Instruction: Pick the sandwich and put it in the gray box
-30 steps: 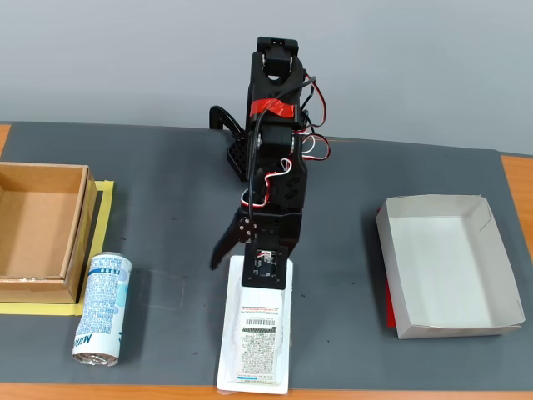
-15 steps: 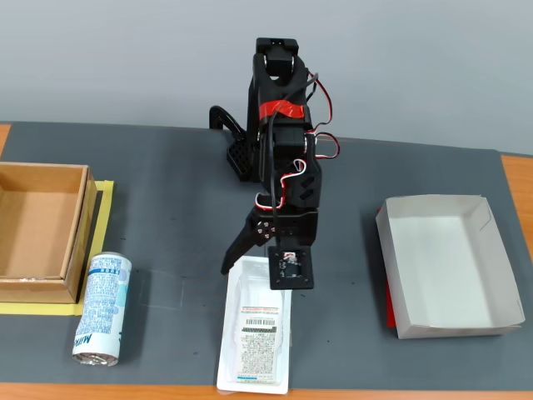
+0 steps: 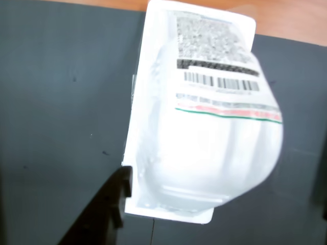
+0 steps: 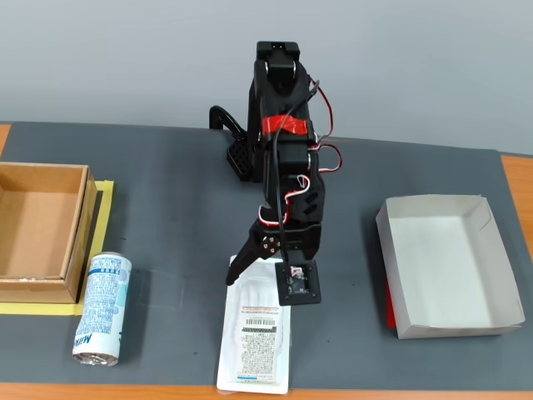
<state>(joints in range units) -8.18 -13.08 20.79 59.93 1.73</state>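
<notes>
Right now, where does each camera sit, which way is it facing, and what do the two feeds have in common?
Wrist view: rides on the arm, looking down at the sandwich on the dark mat; only one dark fingertip shows at the bottom edge.
Fixed view: stands in front of the table, raised, facing the arm's base; shows the whole arm, the gripper open over the pack's far end, the gray box at right, the can at left.
Shared: the sandwich and its barcode label.

Black arm (image 4: 283, 158) with red tape band, red-white-black wires, black claw (image 4: 268, 279).
</notes>
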